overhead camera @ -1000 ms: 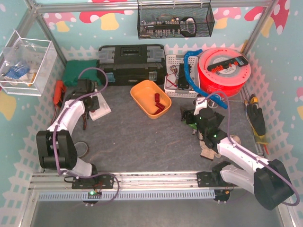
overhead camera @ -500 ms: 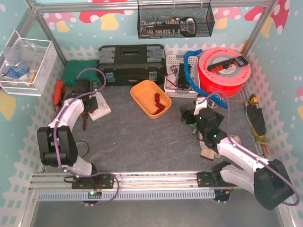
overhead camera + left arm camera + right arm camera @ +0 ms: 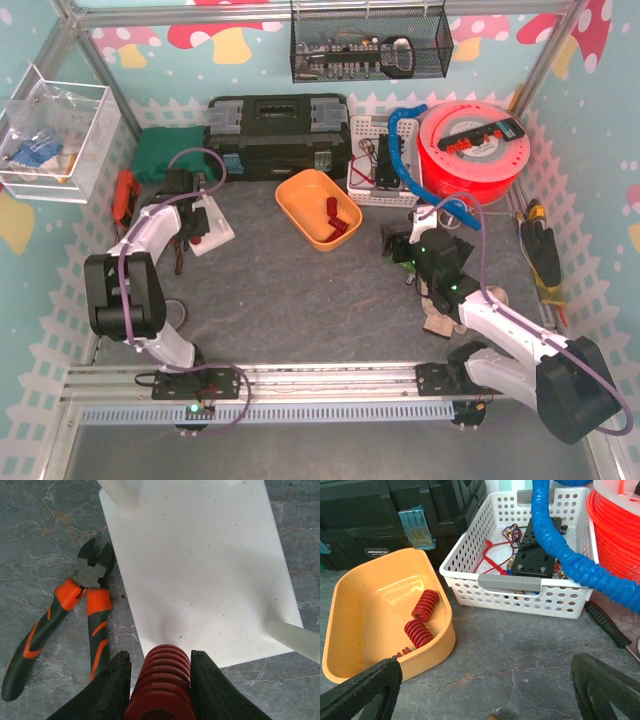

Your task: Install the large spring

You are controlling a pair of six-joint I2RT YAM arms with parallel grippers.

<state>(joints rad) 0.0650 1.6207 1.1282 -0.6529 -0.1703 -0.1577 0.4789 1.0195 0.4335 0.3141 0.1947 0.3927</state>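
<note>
The left claw [image 3: 160, 660], clamped on the large spring [image 3: 162, 690], has swung in to the near edge of the white plate [image 3: 200, 570], so seating it on a peg [image 3: 295, 636] looks next; the right claw [image 3: 485, 685] gapes wide, well right of the plate

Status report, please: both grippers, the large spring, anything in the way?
Left gripper shut on red spring, at white plate edge. Right gripper open, empty. Cutters lie beside plate, not on it.

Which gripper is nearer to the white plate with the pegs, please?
Left. The left gripper, shut on a red spring, hangs right at the plate's near edge. The right gripper stands open far across the table, facing the orange tub and white basket.
</note>
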